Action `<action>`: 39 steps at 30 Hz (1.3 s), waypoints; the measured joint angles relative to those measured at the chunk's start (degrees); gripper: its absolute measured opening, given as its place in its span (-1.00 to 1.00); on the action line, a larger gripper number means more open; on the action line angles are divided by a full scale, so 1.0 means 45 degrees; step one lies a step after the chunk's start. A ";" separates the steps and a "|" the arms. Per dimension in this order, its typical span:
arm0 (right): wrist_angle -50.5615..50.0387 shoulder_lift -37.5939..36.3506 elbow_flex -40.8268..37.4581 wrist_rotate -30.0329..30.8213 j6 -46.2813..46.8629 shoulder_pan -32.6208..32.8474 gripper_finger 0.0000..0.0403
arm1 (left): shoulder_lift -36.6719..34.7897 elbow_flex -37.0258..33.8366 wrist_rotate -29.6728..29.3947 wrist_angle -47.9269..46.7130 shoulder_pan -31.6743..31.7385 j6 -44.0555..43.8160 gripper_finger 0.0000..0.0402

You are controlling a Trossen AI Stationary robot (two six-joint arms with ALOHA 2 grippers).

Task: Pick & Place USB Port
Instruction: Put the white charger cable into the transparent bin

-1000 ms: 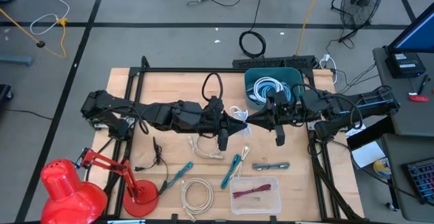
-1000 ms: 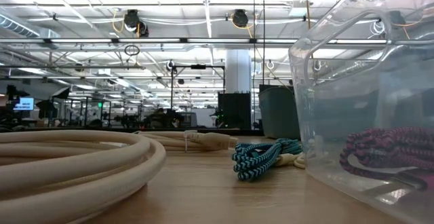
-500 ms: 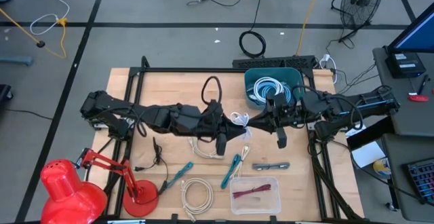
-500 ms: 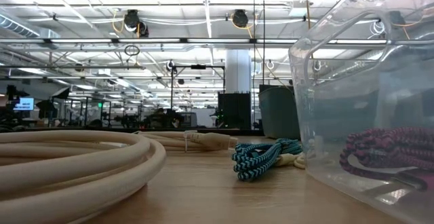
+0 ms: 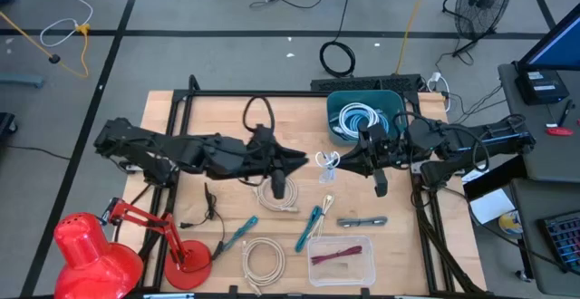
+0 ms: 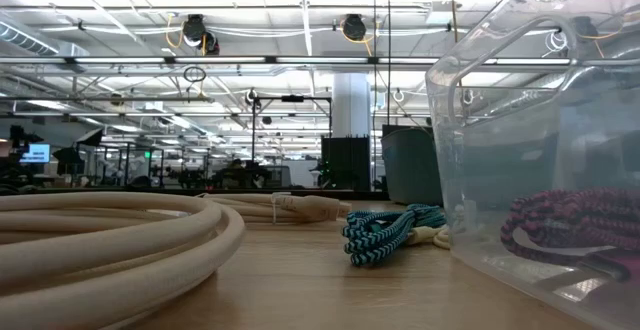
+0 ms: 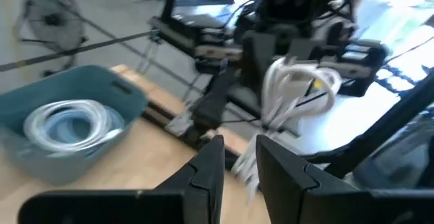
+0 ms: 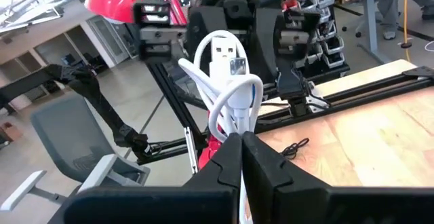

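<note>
A white USB cable (image 5: 325,160), bundled in loops, hangs in the air over the middle of the table. My right gripper (image 5: 342,162) is shut on it, coming from the table's right. In the right wrist view its USB plug (image 8: 226,54) stands upright above the fingers. My left gripper (image 5: 302,160) stands a little to the left of the bundle, facing it, open, with nothing between its fingers (image 7: 210,166). The left wrist view shows the bundle (image 7: 296,91) ahead of it. Neither gripper shows in the low view. My right gripper pinches the lower part of the white cable's looped strands (image 8: 237,125) between its two fingers. The fingers lie about level and come from the table's right. The bundle is lifted clear of the table; its loops and plug stand up above the fingers, and loose strands hang below.
A teal bin (image 5: 364,114) holding a coiled white cable stands at the far right. A clear container (image 5: 341,261) with a red cable sits at the near edge. Cream coils (image 5: 263,259), teal braided cables (image 5: 311,227), a black cable (image 5: 209,210) and a red lamp (image 5: 91,249) lie about.
My left gripper has drawn back toward the table's left edge and now stands apart from the white cable bundle that its tip met a second ago. The bundle has stayed in my right gripper, which has kept still.
</note>
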 joint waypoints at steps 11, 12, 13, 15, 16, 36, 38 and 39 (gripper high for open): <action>-0.4620 -0.0611 0.0004 -0.2983 0.1910 0.0940 -1.00 | -0.1309 0.0000 -0.1871 -0.1846 -0.0561 -0.0178 -0.56; -0.5114 -0.0571 0.0004 -0.3000 0.2206 0.1254 -1.00 | -0.1309 0.0000 -0.1898 -0.2020 -0.0580 -0.0246 -0.56; -0.5566 -0.0529 0.0004 -0.2974 0.2484 0.1555 -1.00 | -0.1305 0.0000 -0.1893 -0.2197 -0.0588 -0.0299 -0.56; -0.6134 -0.0350 0.0004 -0.2872 0.3093 0.2130 -1.00 | -0.1298 0.0000 -0.1841 -0.2439 -0.0605 -0.0424 -0.56; -0.6178 -0.0205 0.0004 -0.2686 0.3442 0.2435 -1.00 | -0.1295 0.0000 -0.1788 -0.2582 -0.0613 -0.0553 -0.56; -0.4233 0.7146 0.0838 -0.1117 0.6879 0.5780 -1.00 | -0.0850 -0.0010 -0.2105 -0.6846 -0.2653 -0.4040 -0.56; -0.4305 0.7541 0.1107 -0.0879 0.6645 0.5790 -1.00 | -0.0872 -0.0010 -0.2133 -0.6844 -0.3002 -0.4216 -0.56; -0.4451 0.7714 0.1263 -0.0735 0.6470 0.5779 -1.00 | -0.0866 -0.0010 -0.2194 -0.6861 -0.3182 -0.4321 -0.56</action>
